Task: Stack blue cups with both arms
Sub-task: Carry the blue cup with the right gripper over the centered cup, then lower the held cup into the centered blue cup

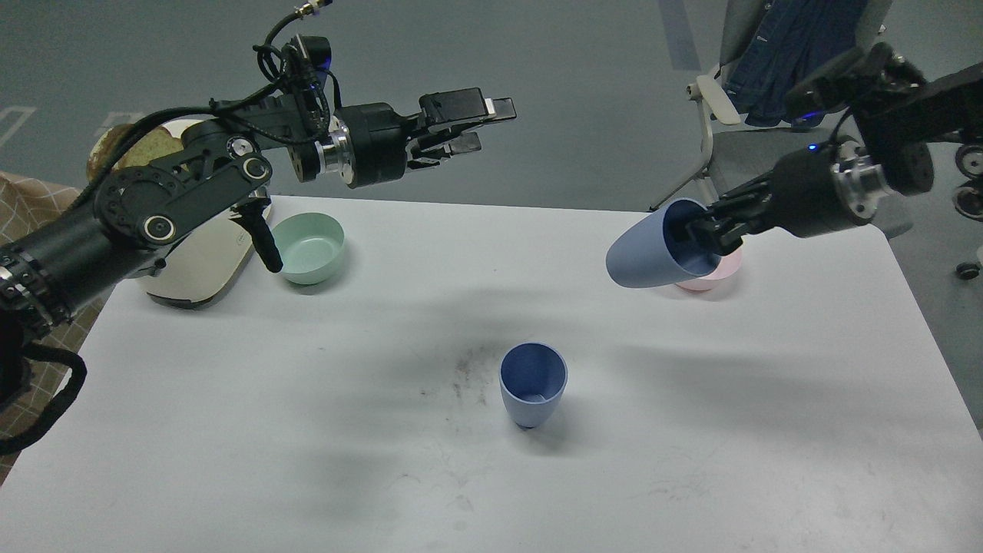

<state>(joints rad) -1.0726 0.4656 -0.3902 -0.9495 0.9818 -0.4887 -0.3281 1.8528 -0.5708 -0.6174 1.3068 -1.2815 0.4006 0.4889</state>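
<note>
One blue cup [532, 383] stands upright in the middle of the white table [307, 430]. My right gripper [703, 230] is shut on the rim of the second blue cup [653, 250] and holds it in the air, tipped on its side with its base pointing left. One finger reaches inside the cup. This cup is up and to the right of the standing one. My left gripper [480, 124] hovers high above the table, empty, its fingers wide apart.
A mint-green bowl [309, 248] sits at the far left beside a cream-coloured appliance [196, 265]. A pink bowl [718, 270] sits far right, mostly hidden behind the held cup. A chair [776, 153] with a blue jacket stands beyond the table.
</note>
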